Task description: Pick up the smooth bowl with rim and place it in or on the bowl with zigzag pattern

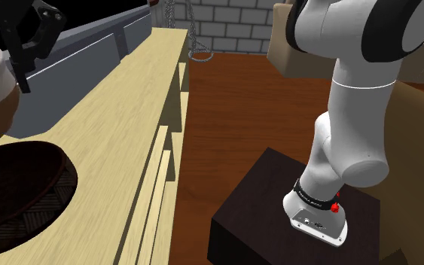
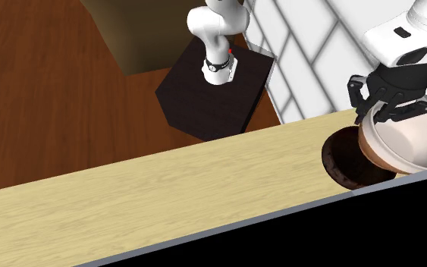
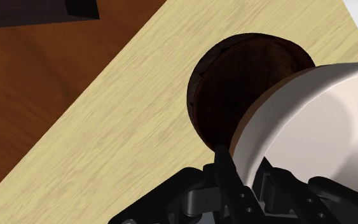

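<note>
Over the wooden table [image 1: 112, 128], the gripper [image 2: 386, 114] clasps a white-and-brown bowl [image 2: 410, 146] above a dark patterned bowl [image 1: 14, 188].

A long table [image 1: 120, 113] with a pale wood-grain top and a grey strip along one long side carries a wide dark brown bowl [image 1: 14, 188], faintly zigzag-patterned on its outer wall, standing upright close to that grey-edged side.

No text can be read; the black band [image 1: 313, 197] round the arm's base [image 1: 319, 223] carries illegible pale marks.
</note>
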Tool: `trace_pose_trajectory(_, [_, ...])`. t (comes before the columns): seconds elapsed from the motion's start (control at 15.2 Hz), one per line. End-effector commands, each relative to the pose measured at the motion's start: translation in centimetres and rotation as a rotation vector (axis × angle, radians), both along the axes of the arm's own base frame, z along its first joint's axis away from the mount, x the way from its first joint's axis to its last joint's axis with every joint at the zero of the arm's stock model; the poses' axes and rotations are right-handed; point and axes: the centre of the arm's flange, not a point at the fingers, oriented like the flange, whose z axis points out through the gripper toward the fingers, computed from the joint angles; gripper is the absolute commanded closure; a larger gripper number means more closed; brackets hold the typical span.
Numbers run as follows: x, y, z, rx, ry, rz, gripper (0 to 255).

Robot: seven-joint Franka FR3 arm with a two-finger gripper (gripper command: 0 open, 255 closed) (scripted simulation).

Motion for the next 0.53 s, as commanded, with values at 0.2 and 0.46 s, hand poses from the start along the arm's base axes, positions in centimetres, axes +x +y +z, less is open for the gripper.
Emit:
trace_pose_trajectory(0.2, [-0.1,0.2,-2.6,0.001,-0.001,-0.001,255])
trace_pose_trajectory(0.46, [-0.1,0.2,-4.7,0.001,-0.001,-0.001,255])
